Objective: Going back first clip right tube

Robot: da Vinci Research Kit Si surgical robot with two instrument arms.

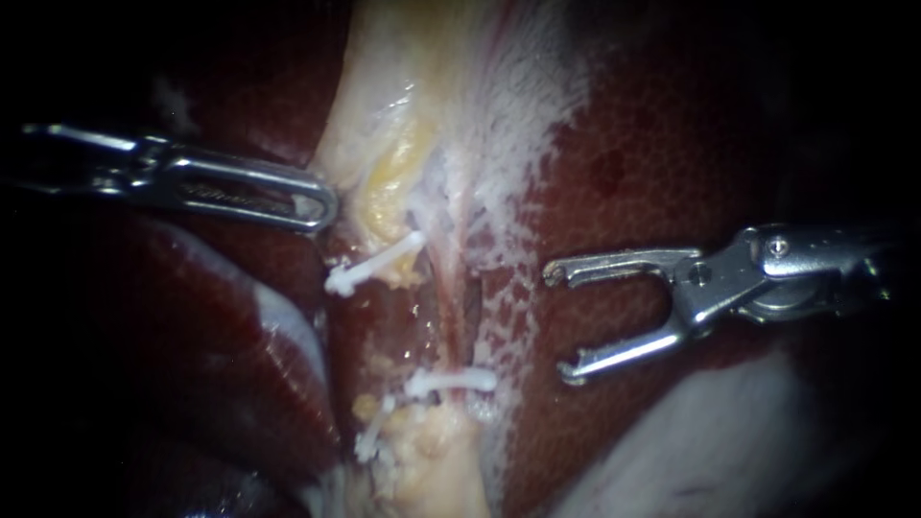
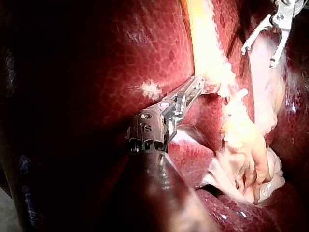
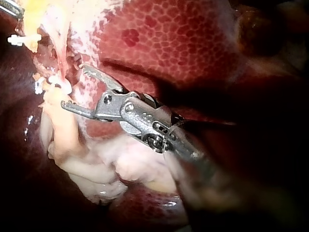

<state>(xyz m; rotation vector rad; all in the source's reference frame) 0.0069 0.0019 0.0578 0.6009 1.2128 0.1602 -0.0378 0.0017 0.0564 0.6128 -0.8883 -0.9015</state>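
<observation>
the right instrument (image 1: pixel 561 323) holds its jaws wide and empty over the liver (image 1: pixel 662 163), near a white clip (image 1: pixel 451 381). the left instrument (image 1: pixel 324 206) pinches pale tissue (image 1: pixel 384 144).

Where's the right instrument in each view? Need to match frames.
Endoscope view: right instrument at centre right, jaws open and empty over the liver.
Left wrist view: right instrument far ahead of the left instrument, beyond the pale tissue strip.
Right wrist view: right instrument is its own, jaws open toward the pale tissue strip.
Shared landmark: the pale tissue strip.
</observation>
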